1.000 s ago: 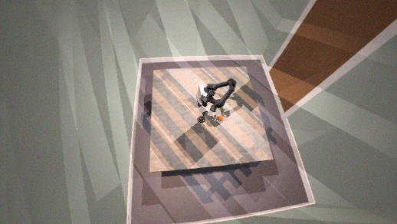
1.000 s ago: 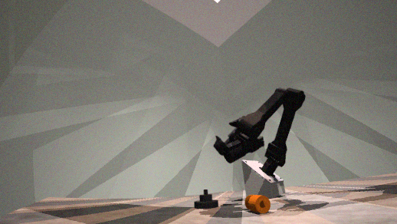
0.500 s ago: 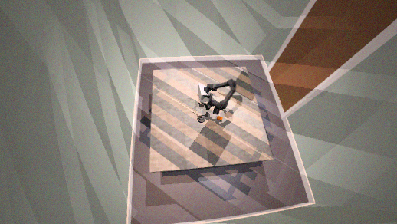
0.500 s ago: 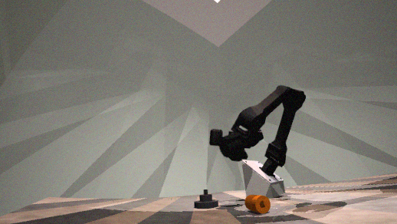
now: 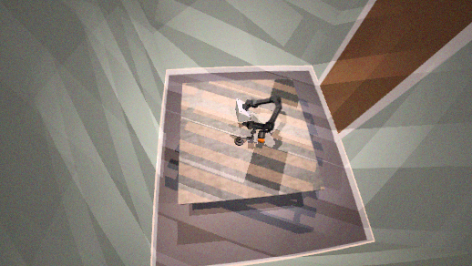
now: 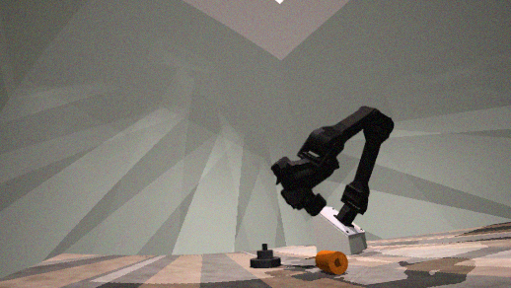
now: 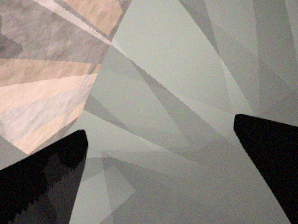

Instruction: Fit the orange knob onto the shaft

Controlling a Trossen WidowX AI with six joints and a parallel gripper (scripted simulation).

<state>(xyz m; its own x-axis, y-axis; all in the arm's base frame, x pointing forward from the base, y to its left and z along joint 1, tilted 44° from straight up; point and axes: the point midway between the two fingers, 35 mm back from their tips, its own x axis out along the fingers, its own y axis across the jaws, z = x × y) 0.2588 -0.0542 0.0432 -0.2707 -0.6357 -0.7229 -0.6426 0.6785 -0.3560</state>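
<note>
The orange knob (image 5: 261,140) (image 6: 326,261) lies on its side on the table, and its dark hole faces the exterior view. The round dark pedestal (image 5: 239,141) (image 6: 265,263) stands upright to the knob's left in the top and exterior views, a short gap away. Its thin shaft (image 6: 264,247) sticks up bare; the flat side cannot be made out. My gripper (image 7: 162,129) is wide open and empty in the wrist view, with one black finger at each side. In the exterior view the arm's end hangs well above the table, behind and above the knob. Neither knob nor pedestal shows in the wrist view.
The pale robot base (image 5: 241,111) (image 6: 340,237) stands behind the knob. The patterned table top (image 5: 205,182) has light and dark stripes that blur with shadows. The wrist view shows the table's edge at the upper left and the grey surroundings beyond.
</note>
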